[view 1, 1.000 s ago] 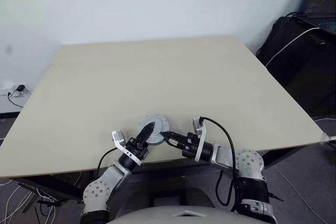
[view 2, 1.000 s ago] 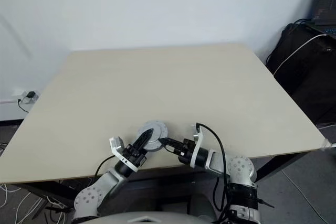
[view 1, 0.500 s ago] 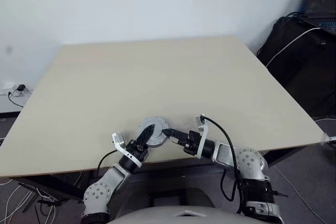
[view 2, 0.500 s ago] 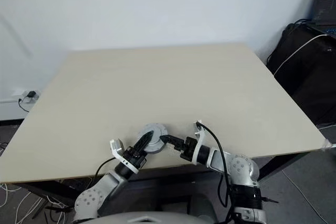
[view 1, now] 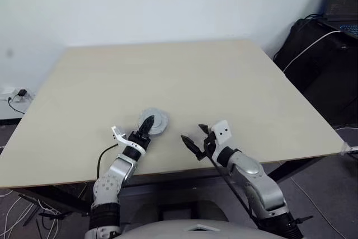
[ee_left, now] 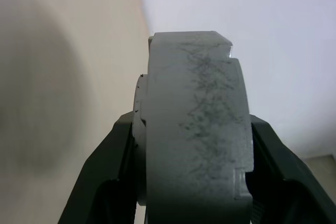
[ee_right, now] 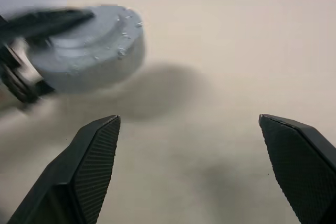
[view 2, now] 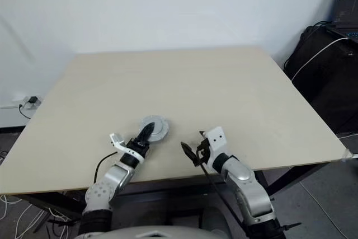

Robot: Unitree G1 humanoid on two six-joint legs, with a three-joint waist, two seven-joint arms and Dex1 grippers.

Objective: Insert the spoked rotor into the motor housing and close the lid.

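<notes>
a: left tool (view 1: 146,123) is clamped across the edge of the closed grey motor housing (view 1: 152,122), one finger over the top, holding it low over the near part of the worktop (view 1: 184,76).

b: and the right tool (view 1: 190,143)?

a: fingers wide apart, empty, a bit to the right of the unit and clear of it.

b: so the lid (ee_right: 86,38) is on?

a: looks seated, smooth face up; the rotor must be inside. i'd say only setting it down is left.
</notes>
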